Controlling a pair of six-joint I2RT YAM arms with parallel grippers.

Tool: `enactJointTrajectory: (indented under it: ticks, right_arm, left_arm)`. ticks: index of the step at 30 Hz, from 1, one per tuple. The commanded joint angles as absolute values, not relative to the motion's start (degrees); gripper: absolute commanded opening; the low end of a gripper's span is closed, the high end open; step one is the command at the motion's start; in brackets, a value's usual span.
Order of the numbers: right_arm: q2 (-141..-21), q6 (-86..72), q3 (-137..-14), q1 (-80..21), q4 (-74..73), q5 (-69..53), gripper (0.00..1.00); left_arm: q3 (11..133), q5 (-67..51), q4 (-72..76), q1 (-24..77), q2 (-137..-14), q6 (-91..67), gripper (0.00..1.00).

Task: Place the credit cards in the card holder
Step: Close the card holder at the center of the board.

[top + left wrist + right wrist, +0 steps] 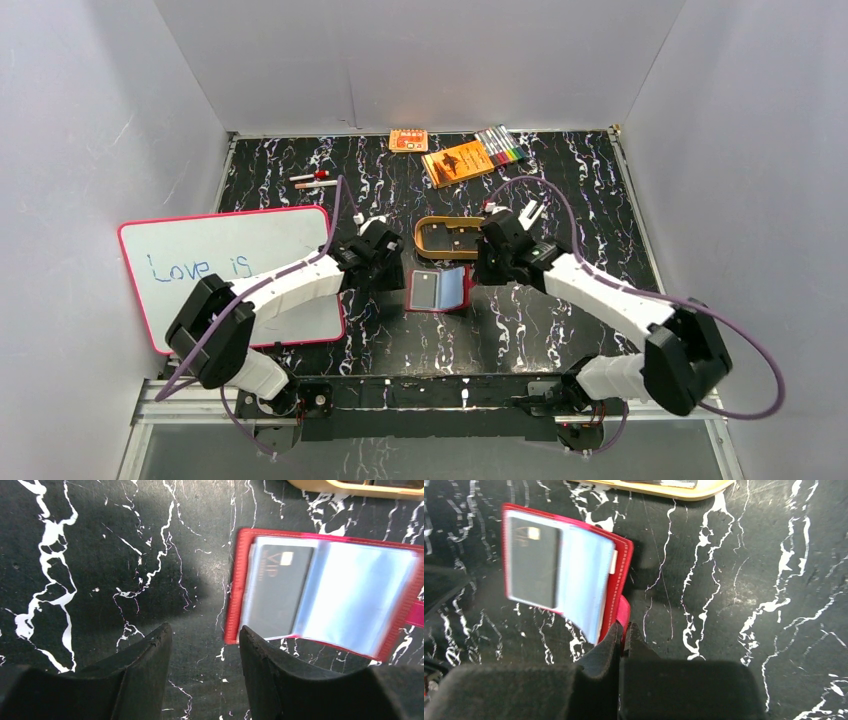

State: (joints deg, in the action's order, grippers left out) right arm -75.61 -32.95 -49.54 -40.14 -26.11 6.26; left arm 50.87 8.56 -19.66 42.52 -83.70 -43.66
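Note:
The dark red card holder lies open on the black marbled table, its bluish clear sleeves facing up. One dark credit card sits inside the left sleeve; the right wrist view shows the same card. My right gripper is shut on the holder's red snap tab at its right edge, and that half is lifted a little. My left gripper is open and low over the table, just beside the holder's left red edge, with nothing between its fingers.
A tan-yellow oval tray stands just behind the holder, with something dark and flat in it. Orange packets and coloured markers lie at the back. A whiteboard lies to the left under my left arm.

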Motion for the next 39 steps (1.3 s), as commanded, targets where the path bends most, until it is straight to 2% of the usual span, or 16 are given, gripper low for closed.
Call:
enactJointTrajectory:
  ticks: [1,8,18,33,39]
  right_arm:
    - [-68.5,-29.1,-48.0,-40.0,-26.5,5.3,0.00]
    - [-62.5,-27.3,-46.0,-39.9,-19.3,-7.4,0.00]
    - [-68.2,-34.7,-42.2,-39.9,-5.2,-13.0,0.00]
    - [-81.1,-38.4,-43.6,-40.1,3.0,-13.6,0.00]
    - [-86.3,-39.6,-46.5,-41.5,3.2,-14.0,0.00]
  left_arm:
    - [50.1,6.8,-17.7,43.4,-86.4,-44.5,0.48]
    - [51.2,5.3,-14.9,46.6,-92.7,-45.9,0.41]
    - [49.9,0.4,-9.6,48.0,-97.1,-48.0,0.26]
    - [43.2,3.3,-10.0,48.4,-87.5,-51.1,0.02]
    - [40.9,4.7,-11.0,48.4,-83.6,-51.9,0.00]
